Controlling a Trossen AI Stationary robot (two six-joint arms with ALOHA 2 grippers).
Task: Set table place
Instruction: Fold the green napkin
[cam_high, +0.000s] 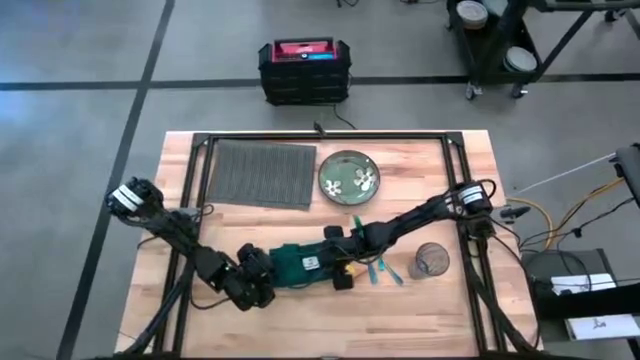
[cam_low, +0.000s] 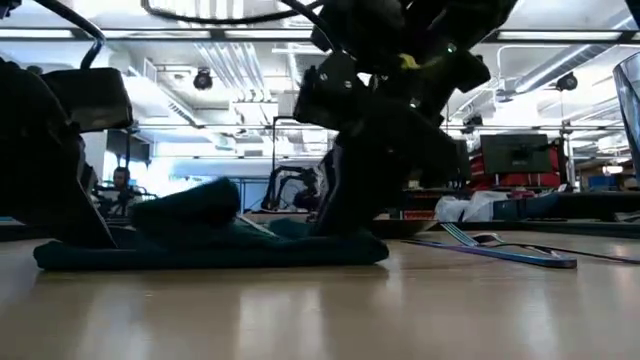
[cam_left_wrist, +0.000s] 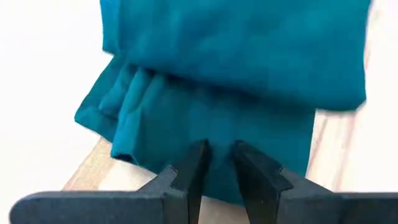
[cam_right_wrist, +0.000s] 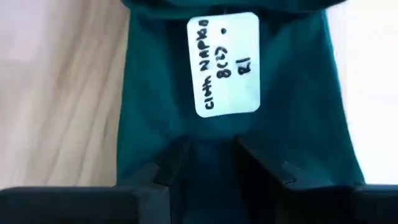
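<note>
Presently the dark green napkin lies crumpled on the table and serves as the reference point. Both grippers are down on it. The left gripper sits at one end of the napkin, its fingers drawn narrow with cloth pinched between them; folds of the cloth bunch just beyond the tips. The right gripper is at the opposite end of the napkin, fingers pressed onto the cloth with a strip of it between them, and a white handwritten label lies on the napkin just ahead of them. In the low view the napkin lies crumpled on the wood, with one end raised into a hump.

Beside the napkin, on the right arm's side, blue-handled cutlery lies on the table, and a clear glass stands a little further out. Beyond the napkin, toward the table's far edge, rests a green plate with white flower shapes. The place, a dark grey ribbed mat, lies just beside that plate, well apart from the napkin. Farthest, on the floor beyond the table, stands a black case with a red top.
</note>
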